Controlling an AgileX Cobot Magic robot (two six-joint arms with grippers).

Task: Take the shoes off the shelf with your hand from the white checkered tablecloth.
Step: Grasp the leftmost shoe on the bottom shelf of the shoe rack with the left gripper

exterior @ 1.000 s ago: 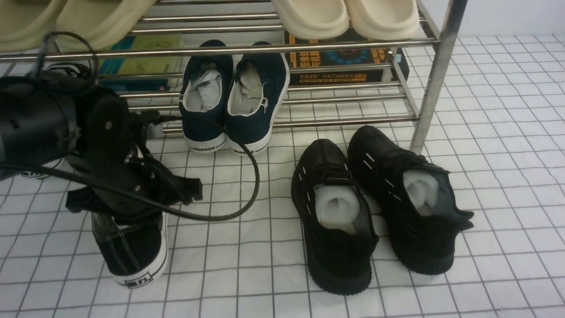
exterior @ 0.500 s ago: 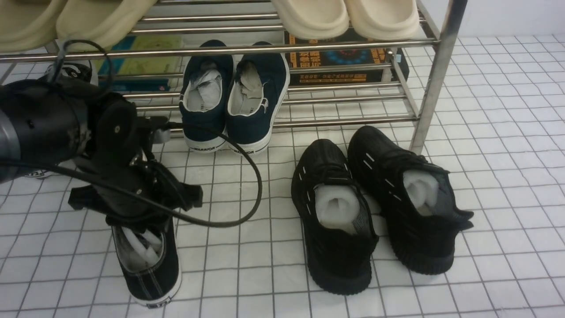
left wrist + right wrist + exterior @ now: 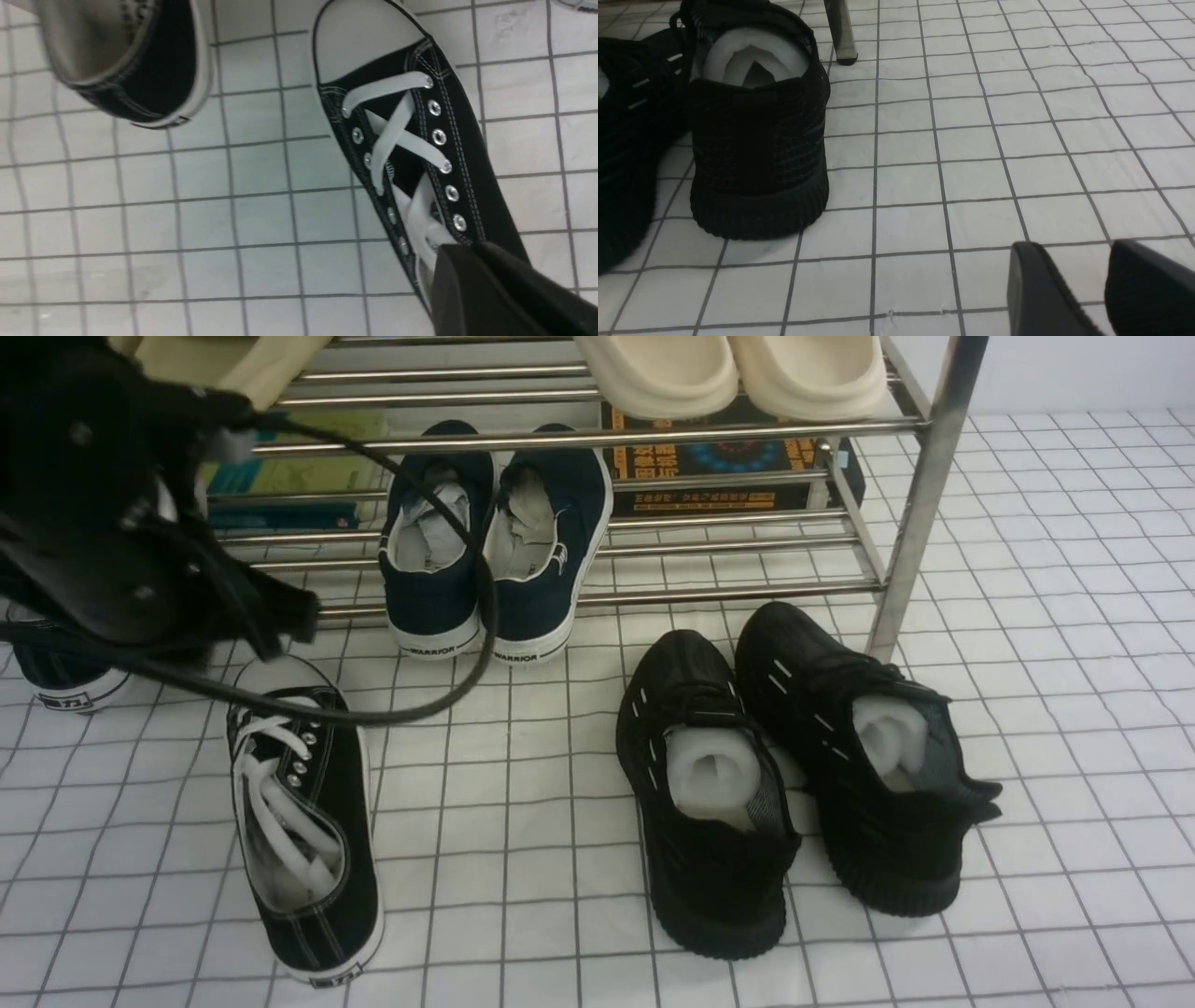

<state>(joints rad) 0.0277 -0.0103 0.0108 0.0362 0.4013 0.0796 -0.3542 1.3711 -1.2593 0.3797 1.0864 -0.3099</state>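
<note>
- The left gripper (image 3: 460, 247) is keeping its fingers closed together, gripping nothing.
- One black canvas lace-up sneaker (image 3: 308, 840) is lying on the white checkered tablecloth (image 3: 504, 896), out in front of the chrome shoe rack (image 3: 728, 591), its white rubber toe cap pointing toward the rack.
- In the left wrist view, the fingertips are overlapping this sneaker near its laced opening; whether they are touching it, I cannot tell.
- The matching sneaker (image 3: 70, 667) is sitting to its left, partly hidden behind the left arm.
- The right gripper (image 3: 1066, 247) is holding its fingers slightly apart, with bare tablecloth showing between them.
</note>
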